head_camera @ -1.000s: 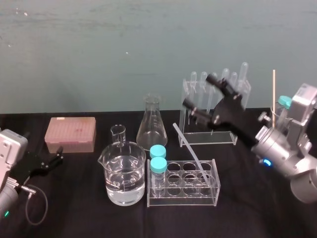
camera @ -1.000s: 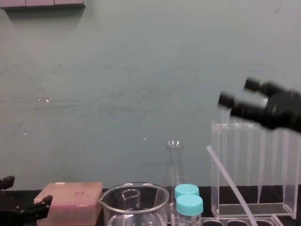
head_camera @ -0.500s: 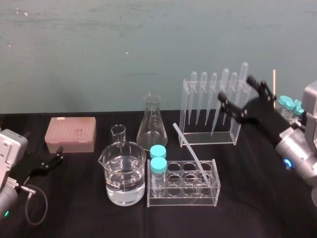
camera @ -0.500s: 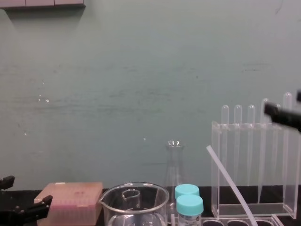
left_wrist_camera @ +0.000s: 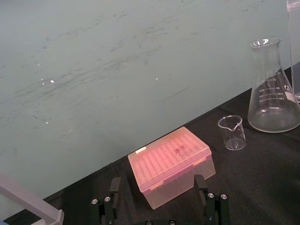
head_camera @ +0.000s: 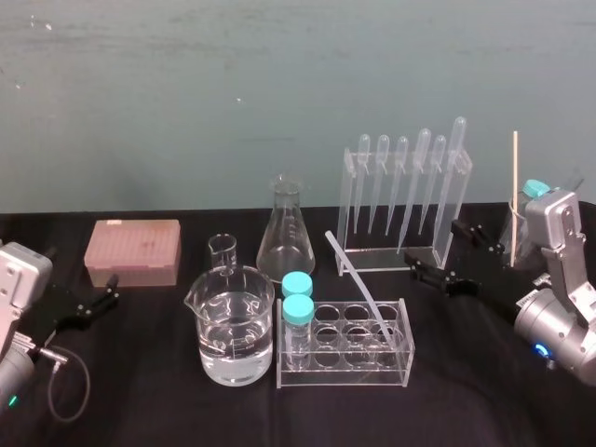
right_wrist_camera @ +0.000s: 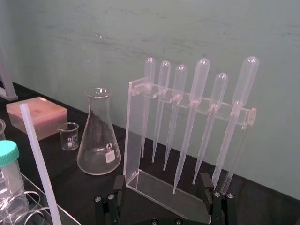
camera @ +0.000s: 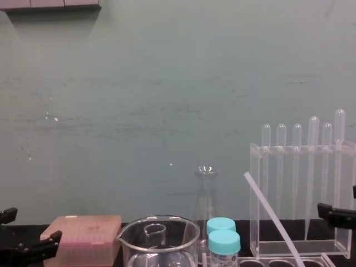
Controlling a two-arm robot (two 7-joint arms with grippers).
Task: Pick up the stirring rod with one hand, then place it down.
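The stirring rod [head_camera: 352, 272] is a thin translucent white rod leaning at a slant, its lower end in the clear tube rack [head_camera: 345, 374] and its top pointing back and left. It also shows in the chest view [camera: 272, 219] and the right wrist view [right_wrist_camera: 40, 164]. My right gripper [head_camera: 438, 250] hangs low to the right of the tube rack, in front of the pipette rack [head_camera: 352, 186], open and empty, well clear of the rod. Its fingers [right_wrist_camera: 117, 190] stand wide apart. My left gripper [head_camera: 98, 296] rests open at the table's left.
A water-filled beaker [head_camera: 233, 326], a small beaker [head_camera: 222, 251], a conical flask [head_camera: 284, 237] and a pink tip box [head_camera: 132, 251] stand left of the tube rack. Two blue-capped vials [head_camera: 298, 298] sit in the rack's left end. A wooden stick [head_camera: 514, 196] stands at the far right.
My right gripper has come down and drawn back to the right from in front of the pipettes' tops. The rod and the left arm have not moved.
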